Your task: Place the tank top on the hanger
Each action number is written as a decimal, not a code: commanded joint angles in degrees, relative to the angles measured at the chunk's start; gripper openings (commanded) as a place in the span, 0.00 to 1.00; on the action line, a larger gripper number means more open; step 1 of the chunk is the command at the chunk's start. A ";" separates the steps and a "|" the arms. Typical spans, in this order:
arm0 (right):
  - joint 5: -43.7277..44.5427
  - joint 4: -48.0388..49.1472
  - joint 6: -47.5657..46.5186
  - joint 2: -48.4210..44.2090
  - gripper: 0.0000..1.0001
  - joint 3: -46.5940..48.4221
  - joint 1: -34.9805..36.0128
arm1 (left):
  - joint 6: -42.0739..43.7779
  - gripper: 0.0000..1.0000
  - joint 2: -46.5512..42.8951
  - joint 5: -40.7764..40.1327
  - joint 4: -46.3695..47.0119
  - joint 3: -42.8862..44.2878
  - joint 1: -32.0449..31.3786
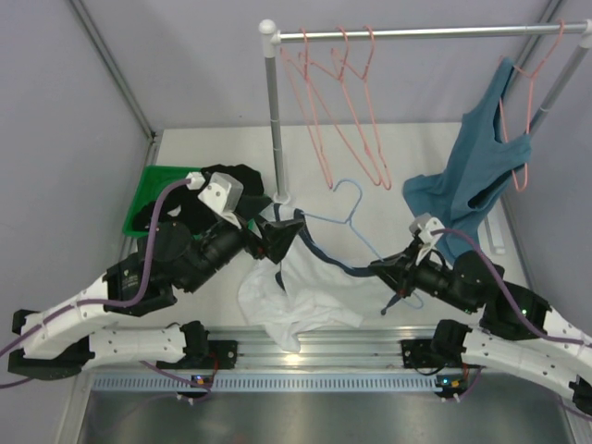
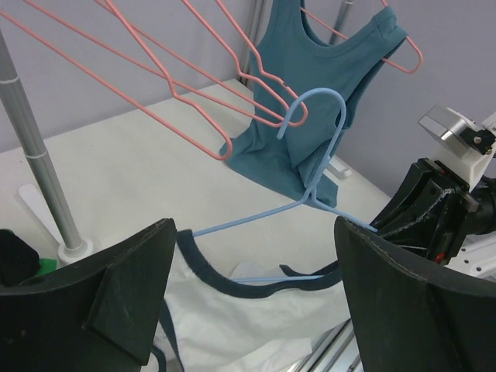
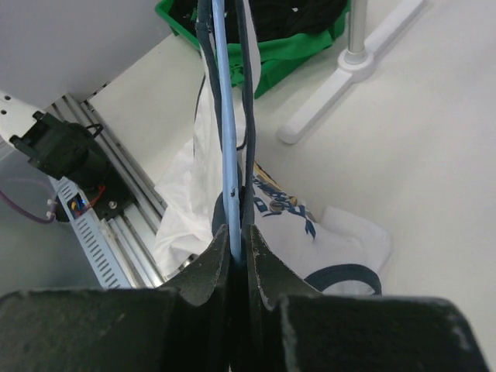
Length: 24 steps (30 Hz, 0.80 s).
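Clerk: Hanger [image 3: 225,116], light-blue wire. Where is it sitting?
Checker: Right gripper [image 1: 387,270] is pinching its lower wire, fingers closed tight, with a navy strap running alongside. The hook is pointing away from the arms.
Clerk: Tank top [image 1: 305,289], white, navy trim?
Checker: Upper part held up at the hanger between the arms, lower part on the table [image 1: 416,148], one strap stretching toward the hanger.
Clerk: Left gripper [image 1: 279,237]?
Checker: Hovering at the top's upper edge, fingers spread wide, gripping nothing I can make out.
Clerk: Progress?
Checker: I am judging it early. One strap seems to be lying along the wire, but the body is not fully hanging. Remaining: seating the second shoulder over the hanger. A teal tank top [image 1: 472,157] is hanging from the rail [image 1: 416,33].
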 commanded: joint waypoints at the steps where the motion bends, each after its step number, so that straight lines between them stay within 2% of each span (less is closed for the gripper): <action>1: 6.14 -1.96 4.27 -3.95 0.00 -0.08 -0.34 | 1.49 0.88 -0.31 1.26 3.81 1.60 -0.16; 9: 13.01 -9.60 11.90 -11.24 0.00 -2.02 -0.43 | 1.40 0.88 -0.30 2.06 4.17 1.51 -0.16; 13: 18.88 -12.94 15.52 -12.04 0.00 -1.32 -0.43 | 1.49 0.88 -0.31 2.41 4.34 1.51 -0.16; 24: 27.33 -17.60 20.61 -13.89 0.00 0.70 -0.43 | 1.84 0.88 -0.92 2.67 4.43 0.72 -0.16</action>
